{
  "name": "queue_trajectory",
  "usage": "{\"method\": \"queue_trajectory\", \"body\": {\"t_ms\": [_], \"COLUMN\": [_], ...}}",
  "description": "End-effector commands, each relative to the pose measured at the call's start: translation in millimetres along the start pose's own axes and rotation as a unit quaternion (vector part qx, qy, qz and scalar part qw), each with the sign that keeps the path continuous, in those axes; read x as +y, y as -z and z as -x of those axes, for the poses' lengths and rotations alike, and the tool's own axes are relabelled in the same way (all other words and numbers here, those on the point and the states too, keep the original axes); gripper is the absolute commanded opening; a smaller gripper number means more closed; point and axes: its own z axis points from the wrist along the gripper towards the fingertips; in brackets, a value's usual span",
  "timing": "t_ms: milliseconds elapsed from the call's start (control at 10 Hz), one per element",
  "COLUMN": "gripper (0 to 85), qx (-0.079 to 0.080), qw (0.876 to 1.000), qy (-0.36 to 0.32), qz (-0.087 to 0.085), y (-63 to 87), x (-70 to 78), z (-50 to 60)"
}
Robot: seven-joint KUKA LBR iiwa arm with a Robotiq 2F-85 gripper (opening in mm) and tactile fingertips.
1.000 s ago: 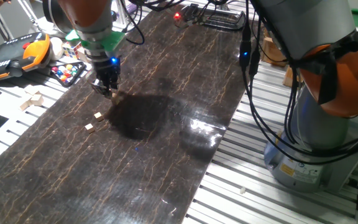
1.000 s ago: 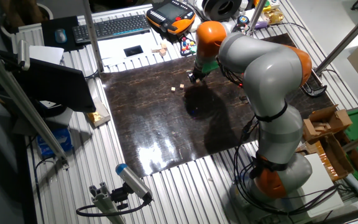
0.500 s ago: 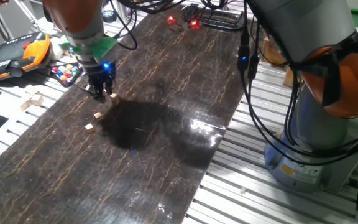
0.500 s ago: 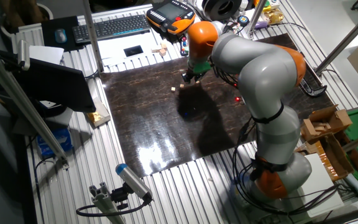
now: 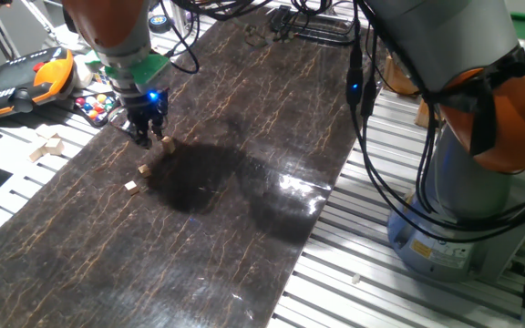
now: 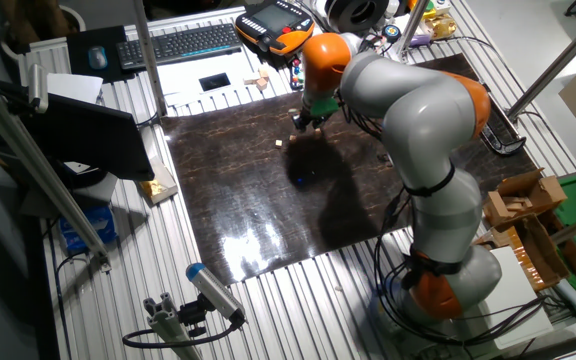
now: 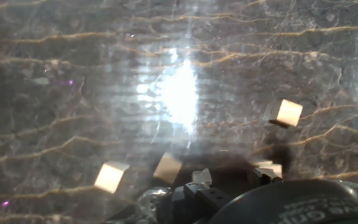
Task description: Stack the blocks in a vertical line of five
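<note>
1. Arm: one, grey and orange; its gripper (image 5: pixel 147 138) hangs low over the far left part of the dark marbled table (image 5: pixel 244 182), a blue light lit on the hand. The fingers are parted, partly open
2. Blocks on the table, from one fixed view: three counted. One block (image 5: pixel 167 143) sits just beside the fingertips on their right; a second block (image 5: pixel 144 169) lies a little nearer the camera; a third block (image 5: pixel 131 186) lies just past that, nearest the camera. All three lie singly on the tabletop, none on another
3. Blocks, from the hand view: three plain pale cubes counted clearly, one at right (image 7: pixel 289 112) and two lower left (image 7: pixel 109 177) (image 7: pixel 168 168), apart from each other. Two smaller pale bits close against the hand housing are too blurred to name
4. Blocks, from the other fixed view: one cube (image 6: pixel 279 144) shows clearly to the left of the gripper (image 6: pixel 305 122); the others are too small to separate
5. Larger pale wooden blocks (image 5: pixel 47 145): a small cluster off the table, on the slatted metal bench to the left
6. Orange-and-black pendant (image 5: pixel 21 80): one, on the bench beyond the table's left edge
7. Tray of coloured balls (image 5: pixel 98 103): one, beside the pendant
</note>
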Motion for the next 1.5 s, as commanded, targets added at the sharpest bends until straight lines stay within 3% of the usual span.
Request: {"method": "queue_trajectory", "body": {"t_ms": [0, 300, 700, 1100, 1400], "gripper": [41.7, 42.0, 40.3, 38.0, 36.7], "qx": [-0.002, 0.001, 0.007, 0.038, 0.045], "qw": [1.0, 1.0, 1.0, 0.999, 0.999], "qy": [0.0, -0.008, -0.003, -0.001, -0.002], "qz": [-0.002, 0.0, -0.005, -0.003, -0.014], "y": [-0.5, -3.8, -4.0, -4.0, -4.0], "x": [-1.5, -7.6, -8.7, -8.7, -8.7], "z": [2.2, 9.4, 10.0, 10.0, 10.0]}}
